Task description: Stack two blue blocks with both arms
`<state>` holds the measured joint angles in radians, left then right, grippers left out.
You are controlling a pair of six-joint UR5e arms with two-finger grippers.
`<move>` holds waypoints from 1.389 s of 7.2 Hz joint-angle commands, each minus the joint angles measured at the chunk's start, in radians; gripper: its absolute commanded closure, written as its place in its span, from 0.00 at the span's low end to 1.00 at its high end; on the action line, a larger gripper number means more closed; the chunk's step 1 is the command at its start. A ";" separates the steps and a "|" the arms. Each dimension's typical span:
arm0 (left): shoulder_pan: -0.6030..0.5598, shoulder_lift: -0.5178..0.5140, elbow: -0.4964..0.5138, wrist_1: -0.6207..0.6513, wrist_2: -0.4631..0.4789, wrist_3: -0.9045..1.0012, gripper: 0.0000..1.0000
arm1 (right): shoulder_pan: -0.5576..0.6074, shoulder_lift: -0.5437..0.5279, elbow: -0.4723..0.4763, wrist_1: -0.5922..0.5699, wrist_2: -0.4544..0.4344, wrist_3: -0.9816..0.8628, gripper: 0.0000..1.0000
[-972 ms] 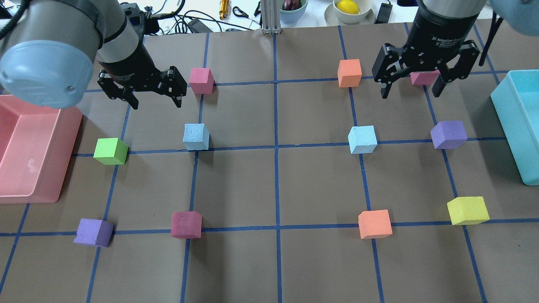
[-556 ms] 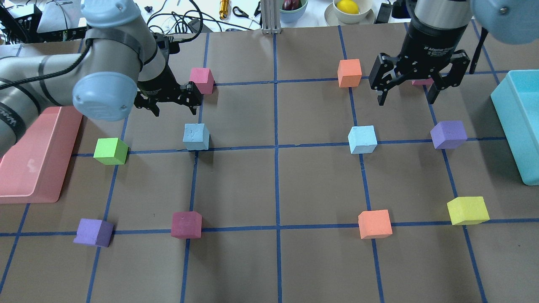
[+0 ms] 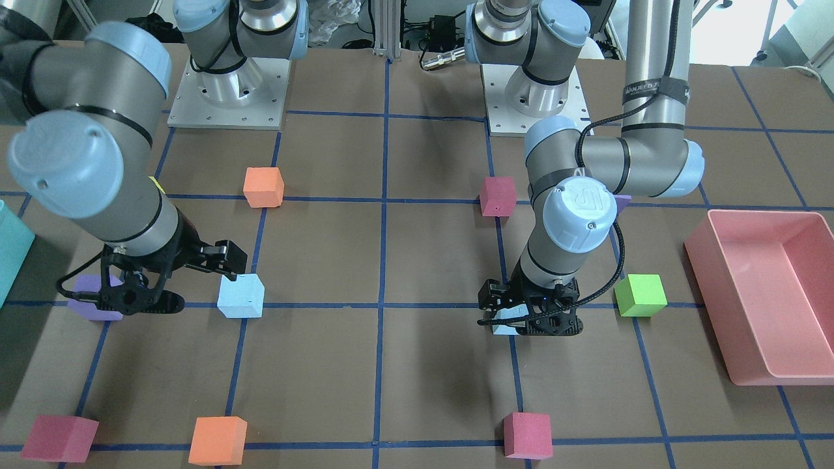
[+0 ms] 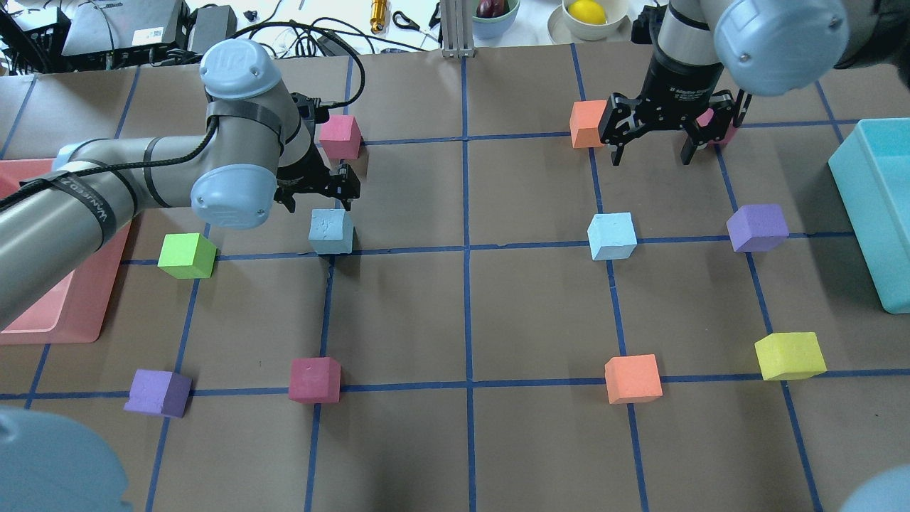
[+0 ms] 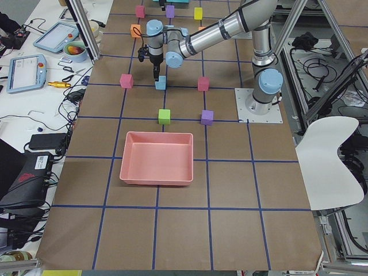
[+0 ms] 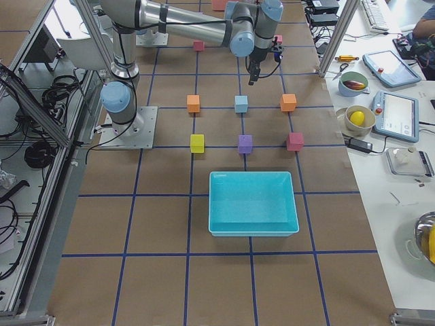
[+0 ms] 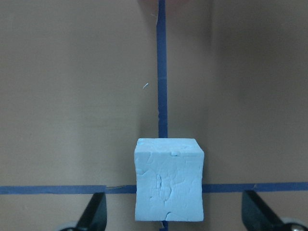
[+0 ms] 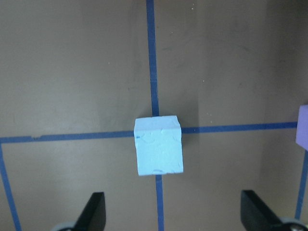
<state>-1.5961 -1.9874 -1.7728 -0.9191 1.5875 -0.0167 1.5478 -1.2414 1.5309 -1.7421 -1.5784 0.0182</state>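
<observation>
In the overhead view the left gripper (image 4: 321, 203) hangs left of centre, low over one blue block (image 4: 330, 231) that sits on a blue tape crossing (image 4: 331, 252). Its wrist camera shows both fingers (image 7: 95, 212) spread wide, flanking the cube at the frame's bottom edge without touching it. The right gripper (image 4: 651, 156) hovers in the upper right, just beside an orange cube (image 4: 587, 123), jaws equally wide and holding nothing. The other blue block (image 4: 611, 236) lies lower in the frame, right of centre. Both blocks rest flat on the table (image 4: 462, 320), well apart.
</observation>
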 commanded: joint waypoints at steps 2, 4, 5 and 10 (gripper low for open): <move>-0.010 -0.051 -0.081 0.042 0.002 0.000 0.00 | 0.000 0.078 0.139 -0.254 0.001 0.003 0.00; -0.008 -0.057 -0.077 0.153 0.000 0.012 0.00 | 0.000 0.108 0.179 -0.272 0.003 0.014 0.00; -0.008 -0.057 -0.076 0.166 0.000 0.014 0.00 | 0.000 0.108 0.225 -0.278 0.009 0.014 0.00; -0.002 -0.056 -0.083 0.155 0.003 0.057 0.82 | 0.000 0.100 0.239 -0.307 0.008 0.008 1.00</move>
<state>-1.5989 -2.0378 -1.8555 -0.7625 1.5915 0.0309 1.5478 -1.1368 1.7713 -2.0348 -1.5702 0.0265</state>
